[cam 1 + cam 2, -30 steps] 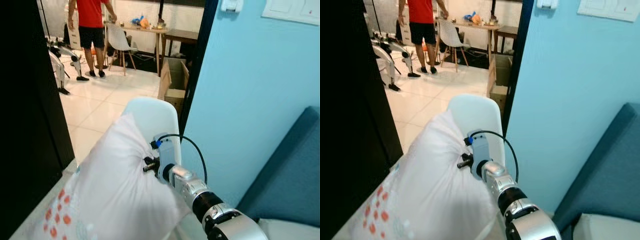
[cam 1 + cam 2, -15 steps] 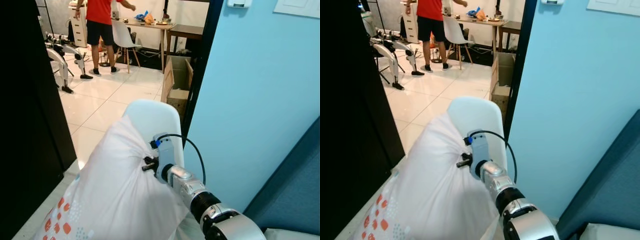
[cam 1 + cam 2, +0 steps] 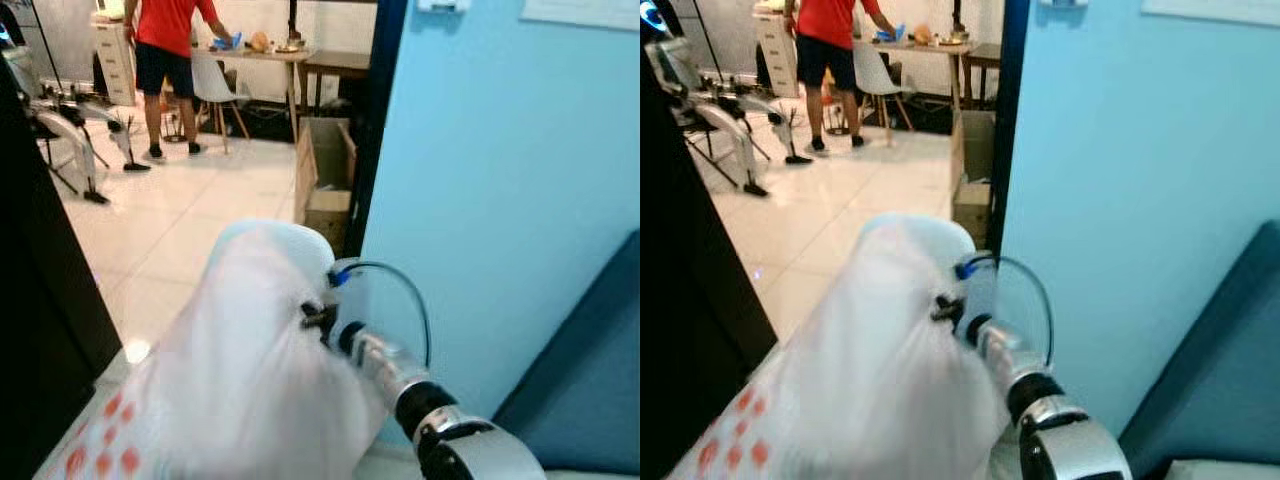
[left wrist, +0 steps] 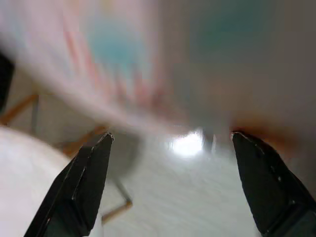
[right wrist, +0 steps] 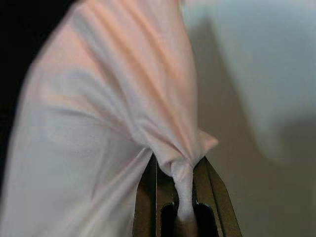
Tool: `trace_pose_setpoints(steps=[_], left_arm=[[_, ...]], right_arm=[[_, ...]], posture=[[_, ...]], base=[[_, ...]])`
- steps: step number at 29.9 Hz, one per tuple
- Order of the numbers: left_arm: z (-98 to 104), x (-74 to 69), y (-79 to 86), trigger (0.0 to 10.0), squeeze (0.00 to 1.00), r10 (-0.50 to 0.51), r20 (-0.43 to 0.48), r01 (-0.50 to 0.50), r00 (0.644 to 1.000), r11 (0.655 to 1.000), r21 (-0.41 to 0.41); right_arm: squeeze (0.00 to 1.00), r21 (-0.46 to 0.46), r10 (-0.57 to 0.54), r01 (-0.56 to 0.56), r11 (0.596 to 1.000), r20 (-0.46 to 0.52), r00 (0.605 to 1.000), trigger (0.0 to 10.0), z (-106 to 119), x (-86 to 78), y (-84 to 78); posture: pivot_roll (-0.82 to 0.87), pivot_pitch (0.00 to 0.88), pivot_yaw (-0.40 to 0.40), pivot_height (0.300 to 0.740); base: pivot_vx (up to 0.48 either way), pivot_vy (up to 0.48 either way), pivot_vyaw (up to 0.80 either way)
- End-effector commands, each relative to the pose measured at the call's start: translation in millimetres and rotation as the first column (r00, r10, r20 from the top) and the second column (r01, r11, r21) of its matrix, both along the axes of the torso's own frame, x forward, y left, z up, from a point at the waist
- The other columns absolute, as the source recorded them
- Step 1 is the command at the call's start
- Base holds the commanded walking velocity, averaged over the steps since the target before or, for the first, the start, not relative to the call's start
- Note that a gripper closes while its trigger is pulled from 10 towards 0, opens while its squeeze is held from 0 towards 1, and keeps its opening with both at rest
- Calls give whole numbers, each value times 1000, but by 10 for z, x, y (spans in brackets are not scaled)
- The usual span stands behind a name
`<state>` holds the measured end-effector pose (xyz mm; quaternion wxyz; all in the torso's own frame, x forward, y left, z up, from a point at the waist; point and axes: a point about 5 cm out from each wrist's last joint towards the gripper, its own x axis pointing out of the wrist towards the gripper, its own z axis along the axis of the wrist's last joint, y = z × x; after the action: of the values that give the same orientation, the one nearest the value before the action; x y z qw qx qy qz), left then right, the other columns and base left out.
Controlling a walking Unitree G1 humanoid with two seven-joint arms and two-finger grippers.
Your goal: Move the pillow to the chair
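Head views: the right gripper (image 3: 318, 318) clamps a bunched fold of the white pillow (image 3: 230, 390), holding it up in front of the white chair (image 3: 305, 243), whose rounded back shows just behind and above the pillow's top. The pillow hangs low and to the robot's left of the silver right arm (image 3: 420, 410), with orange-red spots along its lower corner. A black cable loops over the wrist. A light blue wall (image 3: 500, 180) stands on the right, with the edge of a dark blue sofa (image 3: 590, 370) beside it. A black panel (image 3: 30, 280) fills the left edge. Through the doorway lies a white tiled floor (image 3: 190, 210), a cardboard box (image 3: 322, 180) against the door frame, and, well beyond, a person (image 3: 165, 50) in a red shirt and dark shorts standing at a table (image 3: 270, 55) near a second white chair (image 3: 212, 85). The frames are blurred.

Left wrist view: the left gripper (image 4: 170, 140) has its two black fingers (image 4: 84, 182) spread wide with nothing between them. Beyond them is a blurred glossy floor, thin wooden legs and a pale patterned surface, too smeared to identify.

Right wrist view: the right gripper's fingers (image 5: 145, 192) are drawn close together on a twisted pinch of pillow fabric (image 5: 185, 173), the cloth fanning upward in folds. The pale chair back (image 5: 256, 69) lies just beyond.
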<state>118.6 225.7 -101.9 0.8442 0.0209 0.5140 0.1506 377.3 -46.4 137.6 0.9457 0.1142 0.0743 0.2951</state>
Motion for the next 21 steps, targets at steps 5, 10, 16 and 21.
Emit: trace_pose_setpoints(steps=[5, 10, 16, 21], left_arm=[[-48, -180, 32, 10000, 0, 17, -60, -18, 998, 1000, -1], [-50, -179, 22, 10000, 0, 16, -61, -16, 998, 1000, -4], [-51, -167, 3, 10000, 0, 11, -60, -11, 998, 1000, -10], [-50, -155, -3, 10000, 0, 5, -59, -6, 998, 1000, -12]], right_arm=[[0, 68, -8, 0, 998, 120, 993, 10000, 295, 69, 51], [0, 58, -4, -1, 998, 96, 995, 10000, 257, 67, 40], [0, 51, -35, 34, 998, 13, 999, 10000, 183, 76, 24], [0, 68, -90, 90, 994, -6, 996, 10000, 197, 112, -51]], posture=[[125, 48, -84, 740], [123, 50, -85, 740], [121, 50, -83, 715], [122, 47, -81, 695]], base=[[0, 0, 0], [0, 0, 0], [0, 0, 0], [0, 0, 0]])
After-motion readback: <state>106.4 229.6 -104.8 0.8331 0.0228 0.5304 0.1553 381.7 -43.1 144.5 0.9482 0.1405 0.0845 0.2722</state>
